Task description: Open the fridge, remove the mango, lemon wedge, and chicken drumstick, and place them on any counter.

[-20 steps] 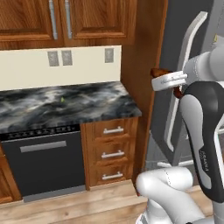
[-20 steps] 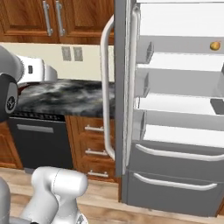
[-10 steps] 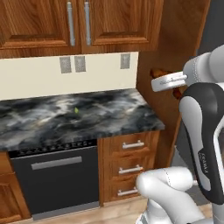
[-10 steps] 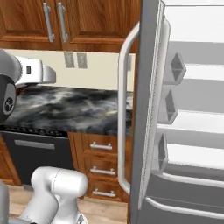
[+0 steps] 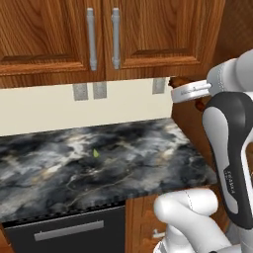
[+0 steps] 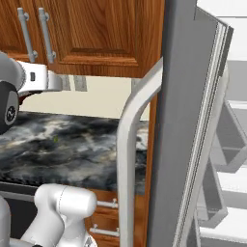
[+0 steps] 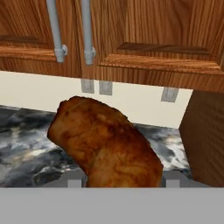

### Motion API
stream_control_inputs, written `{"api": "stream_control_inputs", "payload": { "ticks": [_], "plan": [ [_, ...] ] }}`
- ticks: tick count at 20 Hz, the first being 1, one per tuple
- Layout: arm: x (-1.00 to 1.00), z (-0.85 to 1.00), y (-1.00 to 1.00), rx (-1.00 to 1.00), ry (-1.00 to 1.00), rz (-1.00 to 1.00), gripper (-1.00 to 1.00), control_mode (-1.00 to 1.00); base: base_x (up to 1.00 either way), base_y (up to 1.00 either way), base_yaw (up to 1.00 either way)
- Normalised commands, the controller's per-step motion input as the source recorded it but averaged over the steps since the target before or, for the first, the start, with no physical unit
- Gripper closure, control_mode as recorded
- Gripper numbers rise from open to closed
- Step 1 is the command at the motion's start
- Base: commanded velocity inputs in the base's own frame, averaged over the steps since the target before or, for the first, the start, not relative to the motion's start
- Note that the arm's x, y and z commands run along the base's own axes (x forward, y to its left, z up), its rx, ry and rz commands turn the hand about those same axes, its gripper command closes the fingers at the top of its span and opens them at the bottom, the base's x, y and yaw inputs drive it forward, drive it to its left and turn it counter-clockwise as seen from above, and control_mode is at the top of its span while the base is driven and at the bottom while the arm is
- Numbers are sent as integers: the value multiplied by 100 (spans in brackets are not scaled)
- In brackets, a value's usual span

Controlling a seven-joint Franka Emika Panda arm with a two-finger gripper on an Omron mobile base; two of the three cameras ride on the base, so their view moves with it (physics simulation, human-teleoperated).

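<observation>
pincer (image 7: 118, 183) grasping chicken drumstick (image 7: 105, 144) | view shifted toward counter (image 5: 148, 158) | lemon wedge (image 5: 96, 153) nearer

Glossy white arm (image 5: 185, 212) of rounded, bulbous segments, with dark charcoal joints. Long black panel along the upright link (image 5: 232, 163), bearing small pale vertical lettering too small to read. White disc-shaped wrist flange (image 5: 190, 91) with a thin dark seam. Small dark square marking on the white wrist block (image 6: 33, 77).

The lemon wedge (image 5: 96, 153) lies on the desk (image 5: 148, 163), under the wall cabinets (image 5: 148, 34). The chicken drumstick (image 7: 105, 144) sits in the claw (image 7: 120, 181), above the desk. The fridge (image 6: 193, 120) door stands open right of the desk.
</observation>
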Motion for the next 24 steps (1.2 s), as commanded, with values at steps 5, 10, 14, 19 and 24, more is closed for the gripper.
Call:
{"api": "stream_control_inputs", "payload": {
  "ticks": [5,10,14,19,24],
  "plan": [
    [0,0,0,0,0,0,100,100,35,35,0],
    [0,0,0,0,0,0,100,100,0,16,0],
    [5,-21,0,0,0,0,100,-100,0,0,0],
    [29,-65,0,-2,12,0,100,-100,0,0,0],
    [40,-76,12,-3,14,0,100,-100,0,0,0]
  ]
}}
